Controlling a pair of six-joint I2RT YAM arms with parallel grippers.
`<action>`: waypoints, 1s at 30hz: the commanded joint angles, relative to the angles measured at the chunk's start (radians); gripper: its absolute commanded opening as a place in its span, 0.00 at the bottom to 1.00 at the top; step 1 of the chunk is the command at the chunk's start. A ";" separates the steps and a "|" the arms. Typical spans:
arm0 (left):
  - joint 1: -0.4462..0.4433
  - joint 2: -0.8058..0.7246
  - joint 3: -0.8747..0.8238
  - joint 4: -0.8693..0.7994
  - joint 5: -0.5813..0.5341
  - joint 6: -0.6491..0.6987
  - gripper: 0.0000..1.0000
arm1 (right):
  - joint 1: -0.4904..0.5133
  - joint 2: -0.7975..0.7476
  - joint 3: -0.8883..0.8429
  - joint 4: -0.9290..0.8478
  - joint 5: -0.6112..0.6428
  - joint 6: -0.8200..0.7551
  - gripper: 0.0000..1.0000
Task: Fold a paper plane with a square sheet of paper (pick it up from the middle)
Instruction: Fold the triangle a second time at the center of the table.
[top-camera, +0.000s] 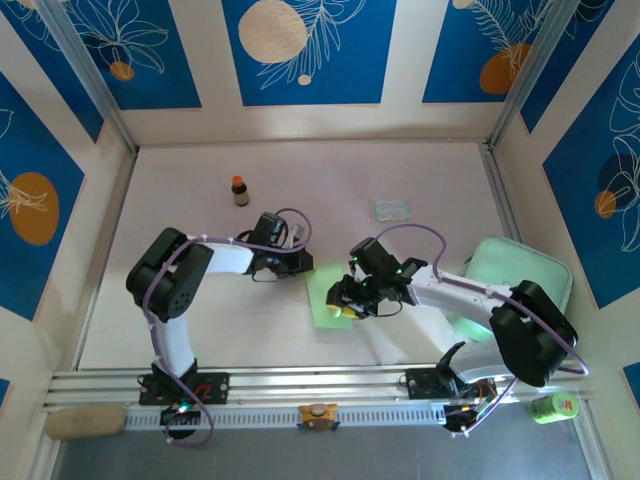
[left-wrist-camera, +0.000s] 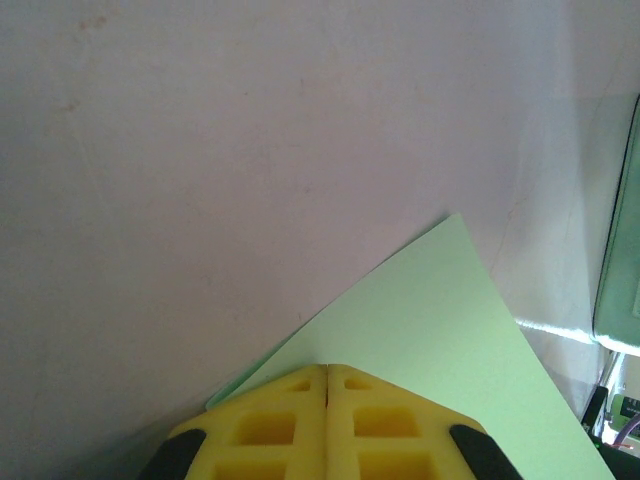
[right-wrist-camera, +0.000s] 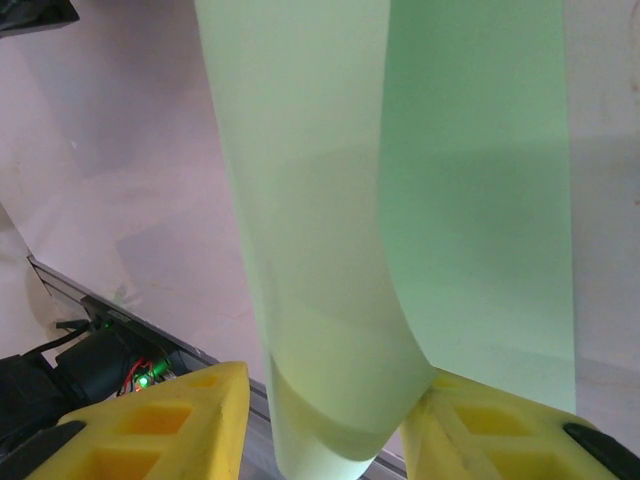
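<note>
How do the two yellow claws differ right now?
The left gripper is shut tight; the right gripper stands open. The left gripper sits at a flat part of the green sheet; the right gripper straddles its curled-over fold. Both are yellow and work the same sheet.

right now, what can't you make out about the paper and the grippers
Left wrist view: the left gripper, shut, hides whether the paper is pinched or pressed.
Right wrist view: bottom edge cuts the fold; whether the right gripper grips is unclear.
Top view: brown bottle too small for detail.
</note>
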 joint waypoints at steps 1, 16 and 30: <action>0.006 0.003 -0.039 -0.078 -0.009 -0.006 0.06 | -0.012 0.030 0.016 0.019 -0.021 -0.037 0.46; 0.006 0.007 -0.042 -0.055 0.007 -0.015 0.06 | -0.158 0.030 -0.090 0.292 -0.188 -0.134 0.53; 0.005 -0.041 -0.045 -0.027 0.027 -0.033 0.19 | -0.203 0.159 -0.123 0.362 -0.237 -0.176 0.31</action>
